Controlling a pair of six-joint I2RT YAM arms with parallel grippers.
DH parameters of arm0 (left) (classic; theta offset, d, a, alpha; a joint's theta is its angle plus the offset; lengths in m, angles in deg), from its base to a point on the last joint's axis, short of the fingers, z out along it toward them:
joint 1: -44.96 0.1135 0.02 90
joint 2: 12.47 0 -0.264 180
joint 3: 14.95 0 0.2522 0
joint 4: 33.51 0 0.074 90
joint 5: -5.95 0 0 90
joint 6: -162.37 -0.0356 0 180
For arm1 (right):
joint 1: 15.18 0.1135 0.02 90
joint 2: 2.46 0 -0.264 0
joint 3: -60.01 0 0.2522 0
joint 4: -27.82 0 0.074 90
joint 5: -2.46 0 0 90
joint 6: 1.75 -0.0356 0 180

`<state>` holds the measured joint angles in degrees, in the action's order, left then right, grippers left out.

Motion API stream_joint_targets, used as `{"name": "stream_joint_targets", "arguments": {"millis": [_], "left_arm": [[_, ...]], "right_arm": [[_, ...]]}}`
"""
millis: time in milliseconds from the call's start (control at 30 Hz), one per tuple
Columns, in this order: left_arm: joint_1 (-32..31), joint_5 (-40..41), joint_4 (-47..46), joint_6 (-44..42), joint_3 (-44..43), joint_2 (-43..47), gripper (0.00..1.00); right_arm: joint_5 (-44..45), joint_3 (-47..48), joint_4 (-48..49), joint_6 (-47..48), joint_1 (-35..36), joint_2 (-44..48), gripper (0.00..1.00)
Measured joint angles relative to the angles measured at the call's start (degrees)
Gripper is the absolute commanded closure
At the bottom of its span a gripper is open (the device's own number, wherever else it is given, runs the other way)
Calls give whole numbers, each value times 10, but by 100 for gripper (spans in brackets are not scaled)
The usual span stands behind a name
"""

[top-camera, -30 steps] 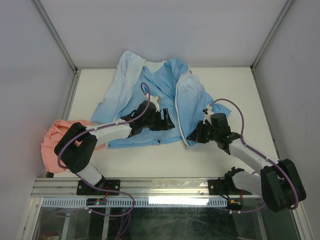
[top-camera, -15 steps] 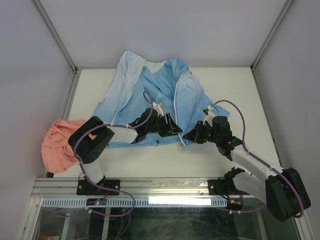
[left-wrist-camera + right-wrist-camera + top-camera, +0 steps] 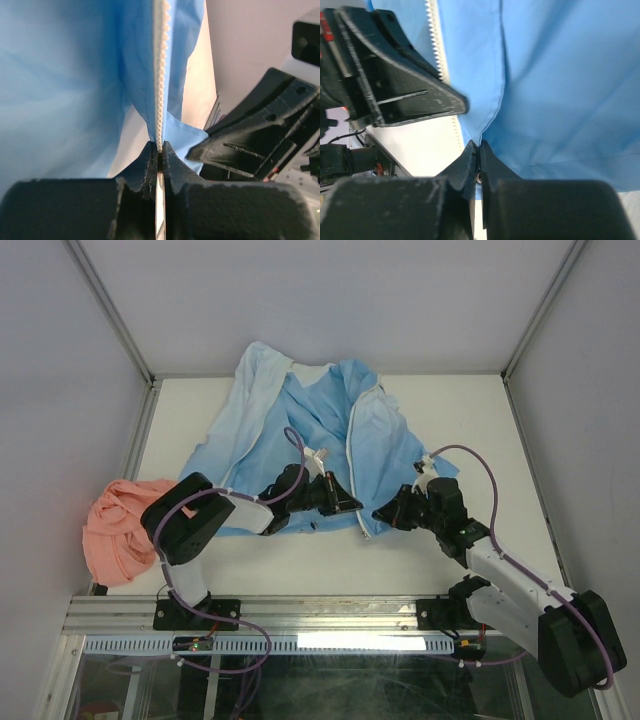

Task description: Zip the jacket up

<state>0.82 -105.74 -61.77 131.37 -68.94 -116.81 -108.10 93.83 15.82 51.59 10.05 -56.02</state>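
The light blue jacket (image 3: 300, 430) lies open on the white table, collar at the back, white zipper (image 3: 352, 455) running down its front edge. My left gripper (image 3: 350, 505) is shut on the zipper tape (image 3: 161, 75) at the jacket's bottom hem. My right gripper (image 3: 385, 512) is shut on a fold of the blue hem (image 3: 492, 112) just right of it. In the right wrist view the other zipper row (image 3: 440, 50) passes behind the left gripper's finger (image 3: 405, 95). The two grippers sit close together at the hem.
A salmon-pink garment (image 3: 118, 528) lies at the table's left edge. Metal frame posts and grey walls close in the table at the back and sides. An aluminium rail (image 3: 320, 612) runs along the near edge by the arm bases.
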Motion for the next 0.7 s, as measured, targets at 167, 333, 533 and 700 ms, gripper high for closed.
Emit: {"name": "stream_joint_targets", "arguments": {"millis": [167, 333, 533, 700], "left_arm": [[0, -14, 13, -81, 5, 44, 100], [0, -26, 65, -181, 4, 93, 100], [0, -30, 126, -260, -11, 131, 100], [0, -31, 148, -284, -22, 137, 100]], "right_arm": [[0, -7, -9, 25, 2, 14, 57], [-36, -14, 18, 56, 5, 14, 35], [-79, -18, 99, 83, 18, -11, 30], [-92, -26, 157, 94, 36, -58, 34]]}}
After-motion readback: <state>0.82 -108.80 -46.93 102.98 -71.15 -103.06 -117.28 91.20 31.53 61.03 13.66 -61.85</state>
